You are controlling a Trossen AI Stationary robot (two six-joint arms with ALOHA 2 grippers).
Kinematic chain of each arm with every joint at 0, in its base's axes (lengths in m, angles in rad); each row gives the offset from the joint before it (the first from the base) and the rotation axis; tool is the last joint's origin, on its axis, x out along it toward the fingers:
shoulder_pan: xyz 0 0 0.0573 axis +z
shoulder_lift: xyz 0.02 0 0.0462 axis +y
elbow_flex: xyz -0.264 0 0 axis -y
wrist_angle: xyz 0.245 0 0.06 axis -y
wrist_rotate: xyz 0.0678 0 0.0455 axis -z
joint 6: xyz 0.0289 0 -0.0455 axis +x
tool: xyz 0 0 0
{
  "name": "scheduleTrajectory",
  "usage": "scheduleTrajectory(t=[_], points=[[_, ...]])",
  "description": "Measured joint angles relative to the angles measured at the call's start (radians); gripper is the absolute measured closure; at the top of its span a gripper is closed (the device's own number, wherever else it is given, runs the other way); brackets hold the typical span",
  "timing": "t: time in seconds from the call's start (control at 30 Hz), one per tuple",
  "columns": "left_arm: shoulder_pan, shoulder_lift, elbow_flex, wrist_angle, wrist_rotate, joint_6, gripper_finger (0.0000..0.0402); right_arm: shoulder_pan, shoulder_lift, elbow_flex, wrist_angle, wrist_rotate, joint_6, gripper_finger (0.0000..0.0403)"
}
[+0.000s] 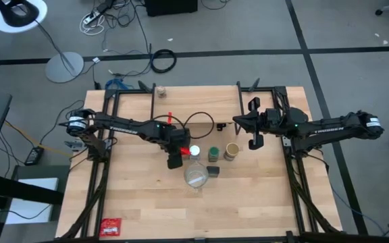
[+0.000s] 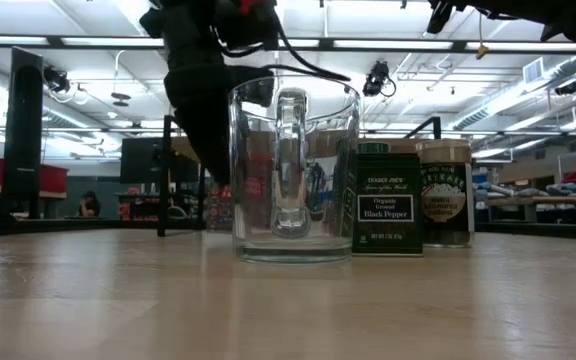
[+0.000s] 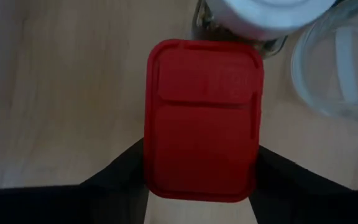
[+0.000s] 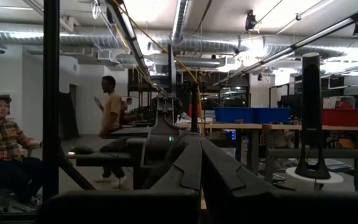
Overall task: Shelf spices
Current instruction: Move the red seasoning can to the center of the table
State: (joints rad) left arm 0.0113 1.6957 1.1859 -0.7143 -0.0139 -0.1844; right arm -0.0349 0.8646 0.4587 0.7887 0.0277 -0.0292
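Spices are sitting in a loose cluster mid-table, only one on the rack. Going left to right in the overhead view: flat red packet (image 1: 111,227) is lying alone at the near left corner of the wooden table (image 1: 140,202). Tiny brownish jar (image 1: 159,90) is standing on the rack at the far edge, well apart from the rest.

Left gripper (image 1: 175,150) is reaching in from the left side over the middle of the table, and the red tin (image 3: 202,119) is sitting between its two fingers (image 3: 114,177). Fingers are flanking the tin's sides right at its edges; can't tell whether they're actually clamping it or just bracketing it. White-lidded clear jar (image 1: 195,151) is touching or just beside the tin's far end, per the left wrist camera.

Large clear glass vessel (image 1: 196,177) is standing just near of that jar. Green-lidded jar (image 1: 213,152) comes next, with the dark green tin (image 1: 213,171) just near of it. Tan-lidded jar (image 1: 231,150) is closing out the row on the right.

Right gripper (image 1: 253,123) is hanging raised over the far right part of the table, fingers clenched together, holding nothing, apart from every container.
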Motion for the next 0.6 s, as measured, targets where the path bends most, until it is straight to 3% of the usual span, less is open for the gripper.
scheduleTrajectory(t=[0.33, 0.6], points=[[-0.007, -0.096, 0.173, -0.187, -0.137, -0.007, 0.0196, 0.0, 0.0, 0.0, 0.004, 0.0, 0.0, 0.04], [-0.007, -0.152, 0.489, -0.355, -0.336, -0.2, 0.0196, 0.0, 0.0, 0.0, -0.005, 0.001, -0.016, 0.04]])
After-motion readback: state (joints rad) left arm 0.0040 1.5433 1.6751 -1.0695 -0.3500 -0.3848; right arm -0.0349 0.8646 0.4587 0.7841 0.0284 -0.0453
